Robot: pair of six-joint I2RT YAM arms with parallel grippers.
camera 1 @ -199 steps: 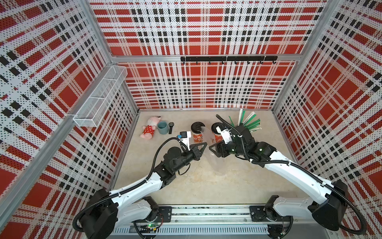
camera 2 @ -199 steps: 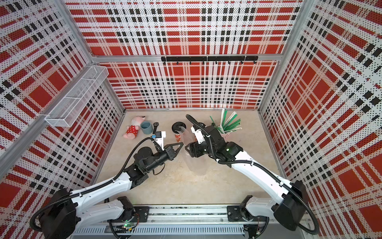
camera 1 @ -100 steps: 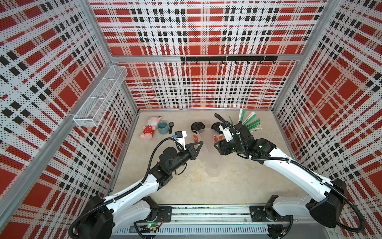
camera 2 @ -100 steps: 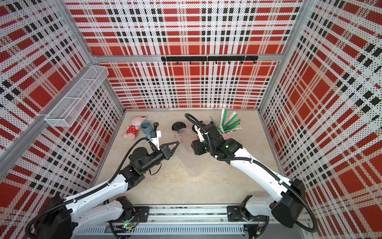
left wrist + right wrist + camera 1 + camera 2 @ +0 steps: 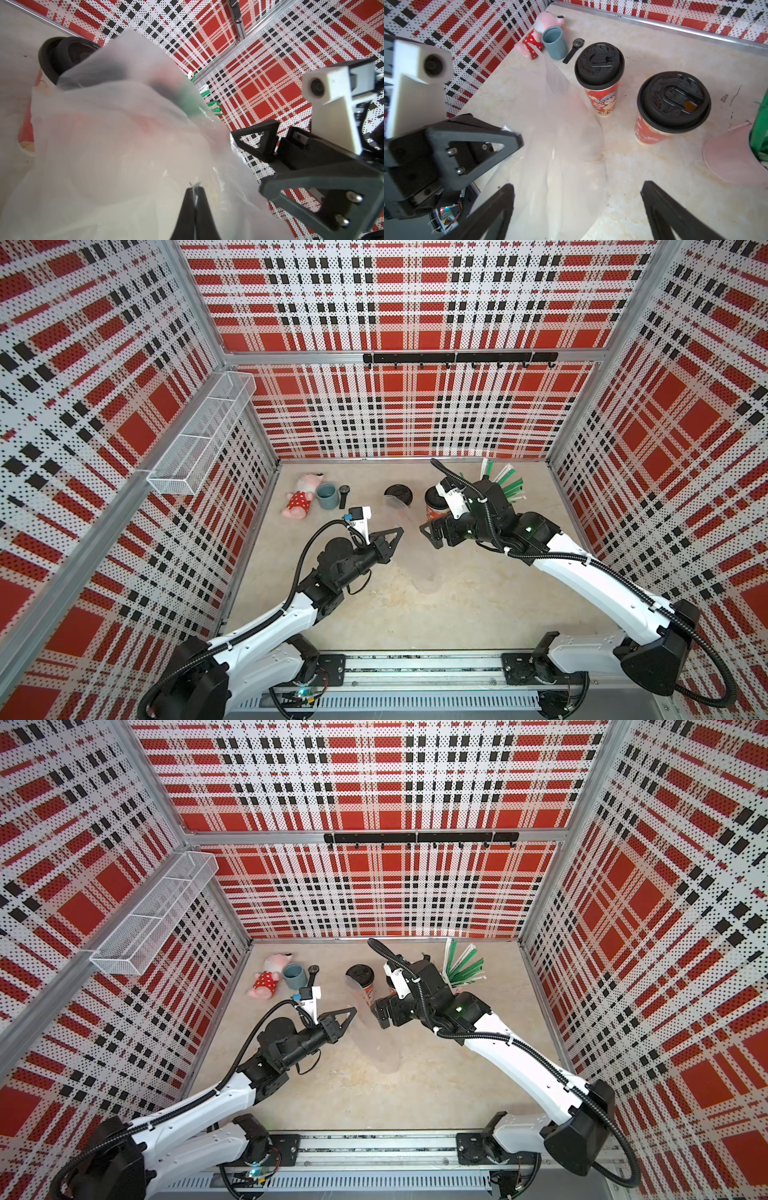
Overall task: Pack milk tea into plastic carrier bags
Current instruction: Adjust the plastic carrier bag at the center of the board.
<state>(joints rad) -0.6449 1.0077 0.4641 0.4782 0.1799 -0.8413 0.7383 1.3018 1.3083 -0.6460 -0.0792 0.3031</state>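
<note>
Pinching the bag (image 5: 114, 145) film between its tips, the left claw (image 5: 195, 193) is clenched on it; only the left wrist view shows that nip. In both top views the bag is a faint haze. The right wrist view gives it shape: its long axis runs from the table (image 5: 675, 41) by the claws up to a handle loop just beside the left cup (image 5: 600, 97). The right claw (image 5: 577, 185) is released, jaws wide apart. Left cup and right cup (image 5: 672, 101) stand upright at the table's back, lids up. Their print is too small to read.
</note>
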